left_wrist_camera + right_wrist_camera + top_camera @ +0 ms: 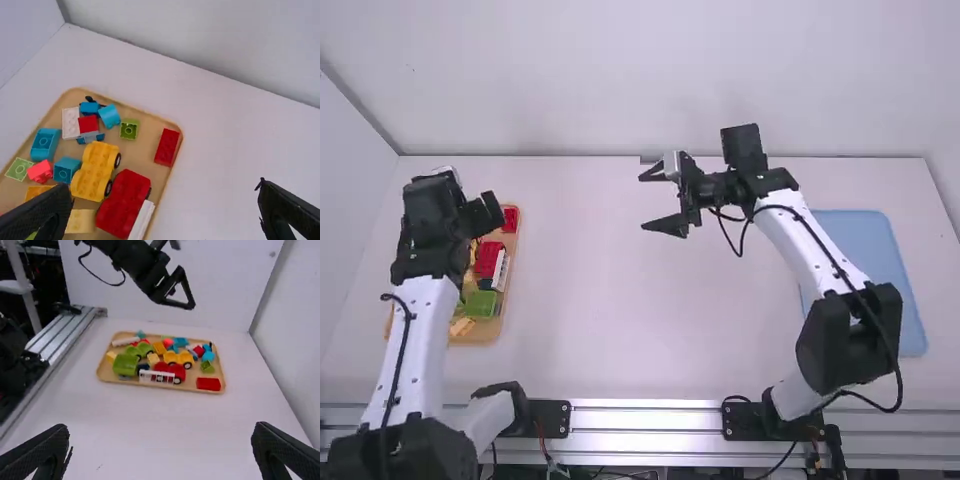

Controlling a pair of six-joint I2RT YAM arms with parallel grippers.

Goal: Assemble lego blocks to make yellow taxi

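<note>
- Tray [142, 156] with yellow base [92, 172], bench's [610, 320] left edge: likely frees build space
- Left gripper [162, 185]: jaws apart, near tray
- Right gripper [646, 203]: jaws apart

No legible text, label, brand, number or sign found in any view.
</note>
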